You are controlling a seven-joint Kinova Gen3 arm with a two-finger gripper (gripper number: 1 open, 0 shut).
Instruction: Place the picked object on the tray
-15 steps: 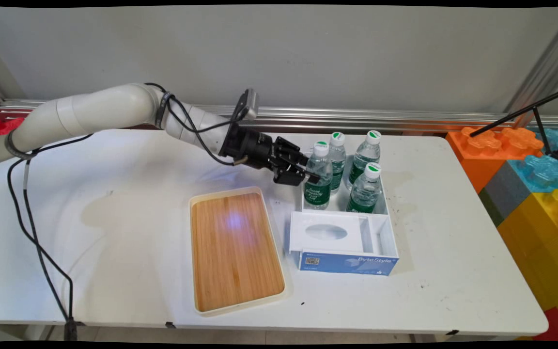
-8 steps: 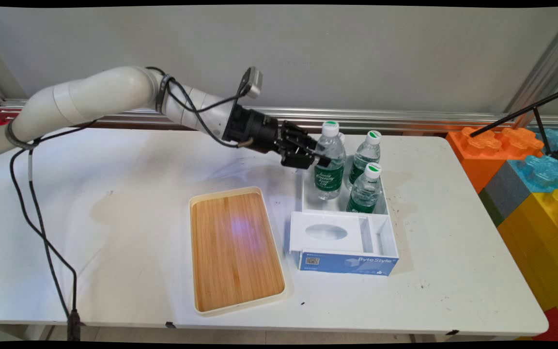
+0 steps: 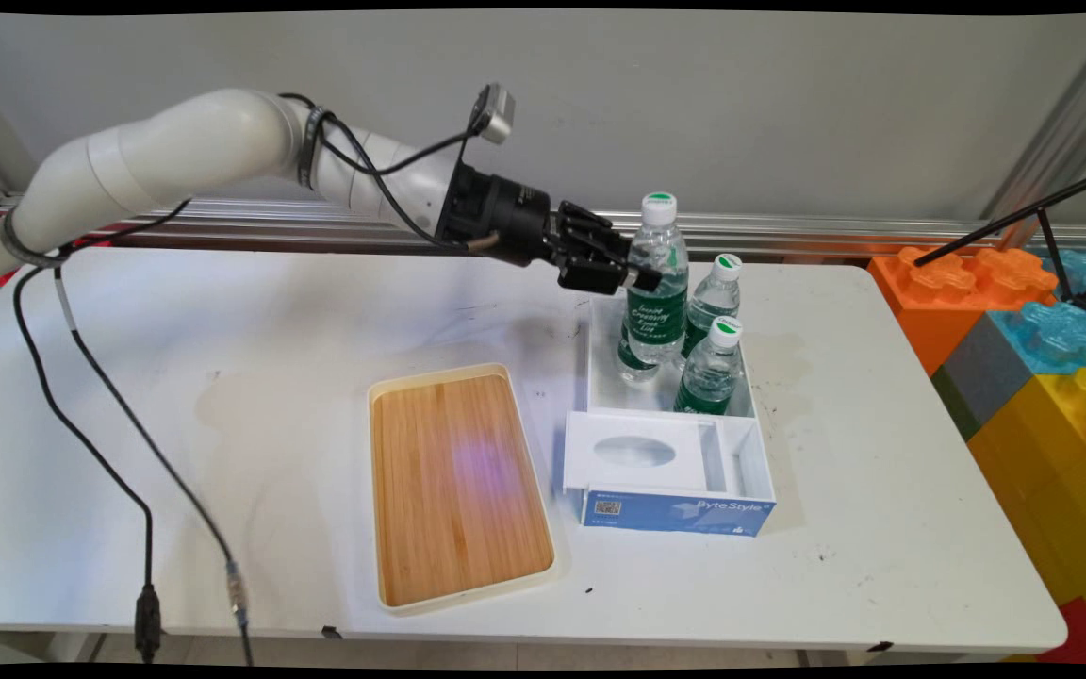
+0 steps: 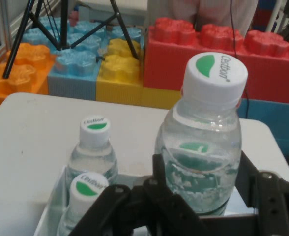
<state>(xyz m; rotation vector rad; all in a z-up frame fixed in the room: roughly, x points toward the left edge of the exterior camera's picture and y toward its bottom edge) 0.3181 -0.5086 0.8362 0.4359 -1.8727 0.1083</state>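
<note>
One water bottle (image 3: 656, 283) is clamped at its shoulder by the pincer (image 3: 635, 275) — upright, lifted above the white box (image 3: 748, 443). Three bottles (image 3: 713, 366) stand inside; the wooden tray (image 3: 456, 486) lies left — open table (image 3: 882, 453) right.

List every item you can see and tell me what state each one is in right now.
Gripper: shut on held bottle.
Held bottle: capped, upright, lifted above the box.
Other bottles: capped, upright, standing in the box.
Box: open-topped, on the table.
Tray: flat on the table, nothing on it.
</note>
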